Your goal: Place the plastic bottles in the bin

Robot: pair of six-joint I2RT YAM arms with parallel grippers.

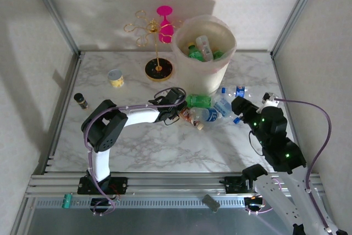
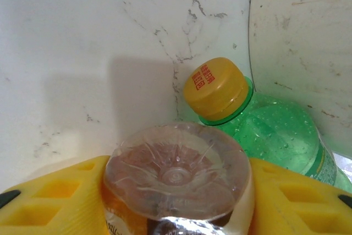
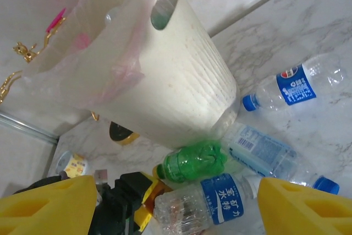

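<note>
Between yellow fingers, crinkled clear bottle, pebbled green bottle

It was a robotics lab test cell: a marble-patterned table stood boxed in by plain white panels on aluminium frame posts, with the cabled left arm and right arm bolted to a slotted rail.

Bin: round, tapered, whitish, upright at the rear of the table, with green and clear bottles inside. Lying on their sides in a cluster just in front of its base: green bottle with orange cap, blue-labelled clear bottle, orange-labelled clear bottle. To their right: pale-labelled bottle and blue-capped bottle, slightly apart.
</note>
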